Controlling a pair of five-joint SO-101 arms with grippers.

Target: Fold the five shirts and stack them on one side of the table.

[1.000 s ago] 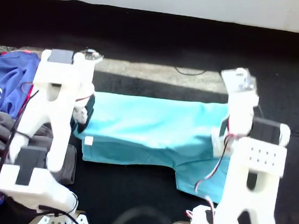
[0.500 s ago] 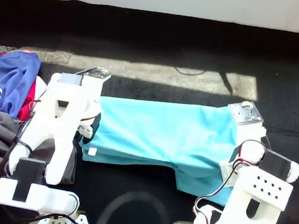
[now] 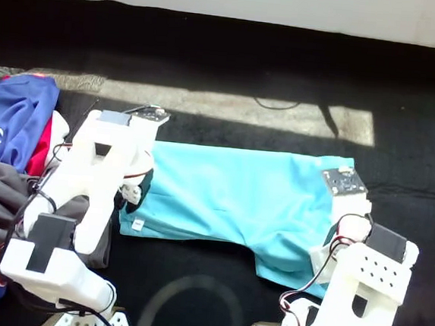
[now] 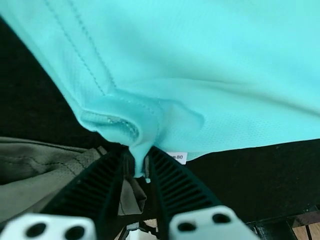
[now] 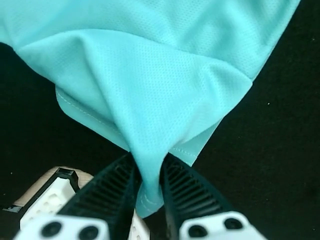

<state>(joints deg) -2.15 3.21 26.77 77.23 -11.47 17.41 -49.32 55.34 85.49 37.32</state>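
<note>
At mid-table, both arms had drawn back toward their bases, tugging the turquoise shirt [image 3: 237, 199] slightly nearward. Left gripper [image 4: 139, 167] and right gripper [image 5: 148, 182] each remained clamped on its fabric, so folding was probably underway.

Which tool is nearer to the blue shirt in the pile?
Left. The left tool grips the end of the turquoise shirt nearest the blue shirt; the right tool grips its far end.

Left gripper [image 4: 139, 159]: drawn back toward the near table edge.
Right gripper [image 5: 148, 167]: drawn back the same way, from the far edge.
Teal shirt [image 3: 237, 195]: far edge dragged nearer.
White tag [image 3: 137, 223]: shifted nearer.
</note>
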